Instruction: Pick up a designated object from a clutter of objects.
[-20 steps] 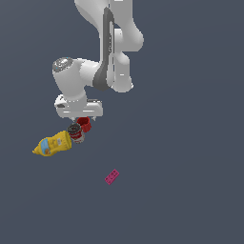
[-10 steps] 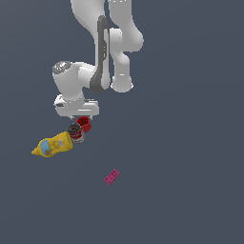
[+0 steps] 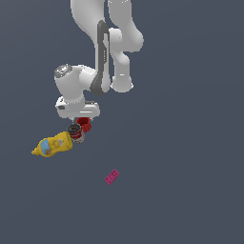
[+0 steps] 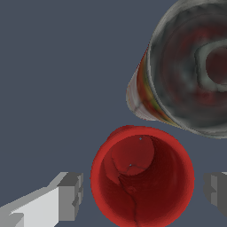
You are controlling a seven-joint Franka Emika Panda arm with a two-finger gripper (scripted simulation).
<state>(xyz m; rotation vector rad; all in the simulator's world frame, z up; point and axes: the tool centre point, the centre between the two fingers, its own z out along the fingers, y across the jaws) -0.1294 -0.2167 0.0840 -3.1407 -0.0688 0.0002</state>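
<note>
A: The arm has dropped slightly; the gripper (image 4: pixel 142 195) straddles the cup (image 4: pixel 142 177), jaws spread, beside the can (image 4: pixel 190 71).

B: Probably light, stiff, slick; best pinched across the rim.

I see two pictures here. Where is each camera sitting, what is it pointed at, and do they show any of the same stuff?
Exterior view: off the arm, above the scene, looking down at the white arm over the red cup, can, yellow bottle and pink brick.
Wrist view: on the wrist, looking straight down into the red cup; the gripper shows, jaws apart either side of the cup.
Shared: the cup and the can beside it.
</note>
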